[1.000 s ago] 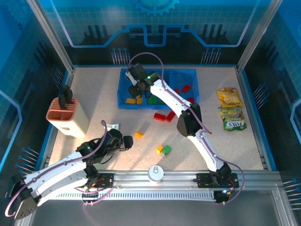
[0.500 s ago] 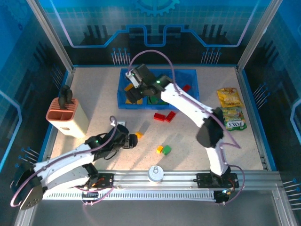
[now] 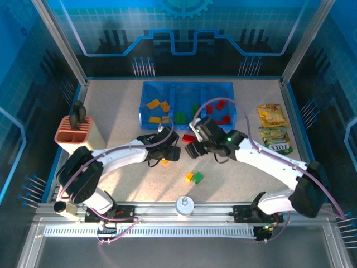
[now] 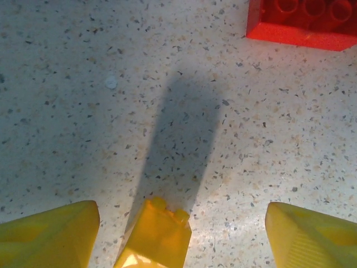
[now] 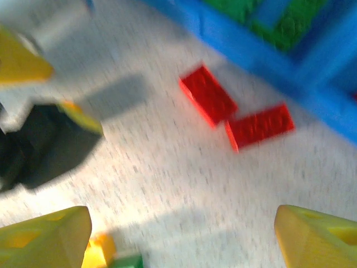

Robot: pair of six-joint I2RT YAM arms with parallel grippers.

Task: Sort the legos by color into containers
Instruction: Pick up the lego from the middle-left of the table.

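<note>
A: How is the left gripper (image 4: pixel 181 211) being held?

B: Its fingers (image 4: pixel 50 235) are being held spread, as the left wrist view is showing. A yellow brick (image 4: pixel 157 240) is lying between them on the table (image 4: pixel 83 111), with a gap being left at either side. Nothing is being pinched.

A: Where is that brick being placed against the blue tray (image 3: pixel 148 89)?

B: The top view is settling that: on the tray's near side, apart from its wall, in front of the left compartment.

A: And the right gripper (image 5: pixel 181 215)?

B: Its fingers (image 5: pixel 315 237) are being held wide apart too, with a yellow and a green brick showing between them, in the blurred right wrist view. Beyond them two red bricks (image 5: pixel 208 102) are being shown just beside each other, close to the tray's near wall. From above they are being partly covered by the gripper.

A: What else is being given from above?

B: A yellow-and-green pair (image 3: pixel 193 177) is being seen touching, farther from the tray than either gripper. Inside the tray, orange bricks (image 3: pixel 153 104) are lying in the left compartment, green bricks (image 3: pixel 181 117) in the middle one and red pieces (image 3: pixel 220 104) in the right one.
</note>
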